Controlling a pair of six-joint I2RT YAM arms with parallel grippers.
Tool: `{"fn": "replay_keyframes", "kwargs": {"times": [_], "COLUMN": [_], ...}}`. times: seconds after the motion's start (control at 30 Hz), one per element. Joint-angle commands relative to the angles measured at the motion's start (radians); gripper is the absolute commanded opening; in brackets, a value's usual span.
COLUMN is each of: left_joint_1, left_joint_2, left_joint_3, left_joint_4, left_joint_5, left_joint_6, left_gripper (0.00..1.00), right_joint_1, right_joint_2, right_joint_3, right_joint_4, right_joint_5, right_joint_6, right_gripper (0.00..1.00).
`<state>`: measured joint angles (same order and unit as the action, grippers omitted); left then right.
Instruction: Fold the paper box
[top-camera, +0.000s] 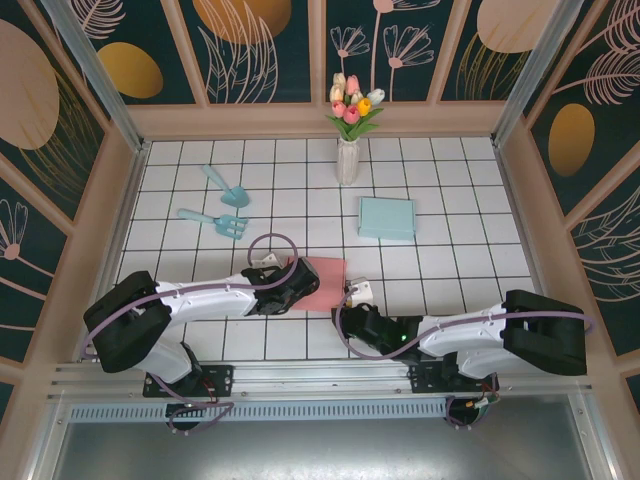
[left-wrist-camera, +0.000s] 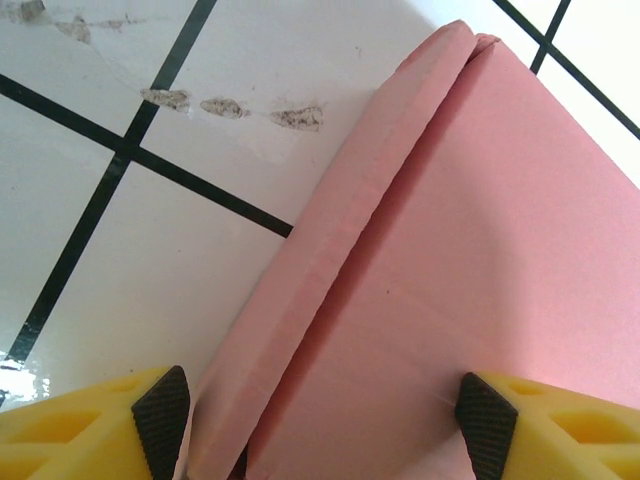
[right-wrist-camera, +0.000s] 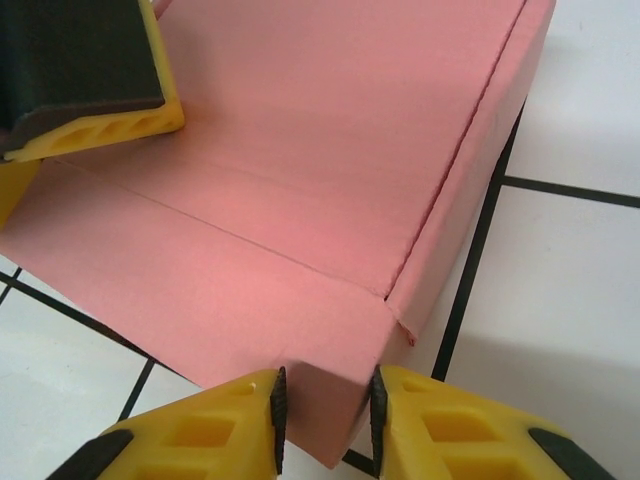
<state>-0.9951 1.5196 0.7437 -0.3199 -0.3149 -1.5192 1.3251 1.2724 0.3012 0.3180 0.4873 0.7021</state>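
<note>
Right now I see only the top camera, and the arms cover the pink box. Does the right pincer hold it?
Observer: Yes. In the right wrist view the right pincer pinches a corner of the pink paper box between its two fingertips.
Operator: And the left pincer, is it closed too?
Observer: No. The left pincer is open, its fingertips wide apart, one on each side of a folded side strip of the box.
</note>
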Motion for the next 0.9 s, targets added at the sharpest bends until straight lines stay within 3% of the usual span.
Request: {"fn": "replay_keyframes", "kwargs": {"times": [0.0, 0.17, 0.87], "left_joint_1": [0.011, 0.012, 0.040], "left_joint_2": [0.091, 0.091, 0.188], "left_joint_3": [-0.066, -0.073, -0.067], "left_joint_4": [-0.151, -0.153, -0.103], "left_joint_5": [0.013, -0.002, 0.016], "left_joint_6": [0.005, 0.007, 0.050], "left_gripper": [0.73, 0.73, 0.74], "right_joint_1": [0.017, 0.016, 0.001], "right_joint_2": [0.033, 0.094, 0.207], "right_joint_3": [-0.024, -0.023, -0.043], "right_joint_4": [0.068, 0.036, 0.133], "right_joint_5": [-0.003, 0.090, 0.248], "right_joint_6": [-0.041, -0.033, -0.104], "right_gripper": [0.25, 0.24, 0.30]}}
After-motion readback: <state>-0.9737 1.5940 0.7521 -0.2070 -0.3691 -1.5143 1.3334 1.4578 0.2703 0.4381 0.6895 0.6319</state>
